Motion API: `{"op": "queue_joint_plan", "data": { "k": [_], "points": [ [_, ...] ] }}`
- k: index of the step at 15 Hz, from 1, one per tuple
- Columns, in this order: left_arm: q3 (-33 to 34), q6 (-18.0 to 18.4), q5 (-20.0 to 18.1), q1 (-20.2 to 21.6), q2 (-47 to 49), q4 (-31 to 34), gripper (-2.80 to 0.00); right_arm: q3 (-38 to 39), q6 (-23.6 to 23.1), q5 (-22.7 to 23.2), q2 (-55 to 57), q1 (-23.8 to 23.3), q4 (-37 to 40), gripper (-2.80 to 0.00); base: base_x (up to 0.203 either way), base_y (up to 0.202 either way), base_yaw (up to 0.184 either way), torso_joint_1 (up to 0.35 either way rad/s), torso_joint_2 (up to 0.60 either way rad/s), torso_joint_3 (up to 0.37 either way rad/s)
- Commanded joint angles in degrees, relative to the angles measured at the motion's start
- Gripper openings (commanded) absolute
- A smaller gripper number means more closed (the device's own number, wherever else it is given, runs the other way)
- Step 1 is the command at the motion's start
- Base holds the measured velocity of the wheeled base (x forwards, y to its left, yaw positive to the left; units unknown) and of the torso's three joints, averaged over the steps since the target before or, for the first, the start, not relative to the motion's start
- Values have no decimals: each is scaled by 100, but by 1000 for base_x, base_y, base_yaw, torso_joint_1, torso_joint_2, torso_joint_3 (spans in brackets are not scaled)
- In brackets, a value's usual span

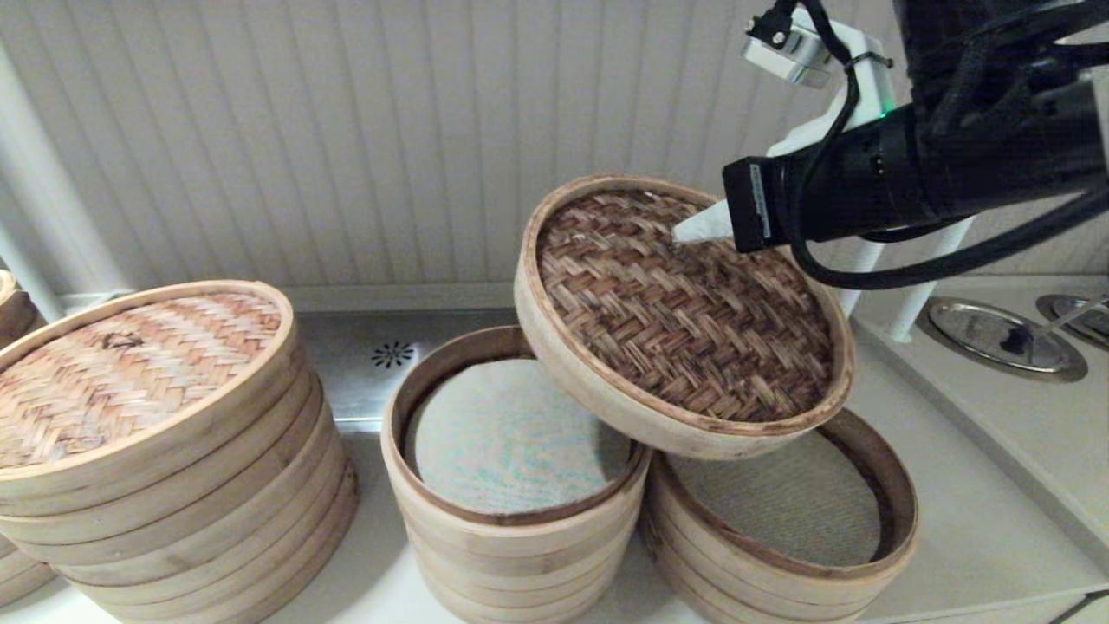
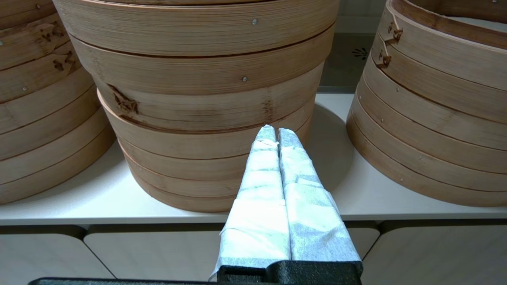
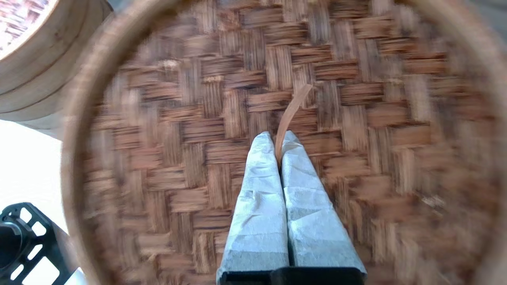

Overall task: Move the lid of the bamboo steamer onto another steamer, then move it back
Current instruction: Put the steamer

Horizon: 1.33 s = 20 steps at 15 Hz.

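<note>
The bamboo steamer lid (image 1: 684,321), dark herringbone weave in a pale hoop, hangs tilted in the air. Its low edge is over the gap between the two nearer stacks. My right gripper (image 1: 684,232) is at the lid's centre, shut on a thin bamboo strip handle (image 3: 291,111) that rises from the weave (image 3: 190,118) between the wrapped fingers (image 3: 257,178). The other steamer (image 1: 892,520), a short stack with a dark inner rim and a grey-beige liner (image 1: 780,503), sits open below the lid's right side. My left gripper (image 2: 276,132) is shut on nothing, low at the counter's front edge.
A taller stack (image 1: 511,537) with a whitish-green liner stands open in the middle. The widest stack (image 1: 173,485), at the left, carries a tan lid (image 1: 121,364) with a knot. Metal discs (image 1: 996,334) are set in the counter at the right, behind a white post (image 1: 918,286).
</note>
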Motion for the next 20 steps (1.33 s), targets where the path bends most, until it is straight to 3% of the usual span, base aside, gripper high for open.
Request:
{"op": "queue_joint_plan", "data": {
  "k": [1,10,20],
  "points": [
    [0,-9,4,0,-1,0,-280,-516,-3,4,557,71,232,-280,0,0,0,0,0,0],
    [0,0,4,0,-1,4,-280,-542,-108,85,1222,653,-70,-280,0,0,0,0,0,0],
    [0,0,-3,0,-1,0,-280,-542,-307,385,1641,917,-827,-280,0,0,0,0,0,0]
  ]
}}
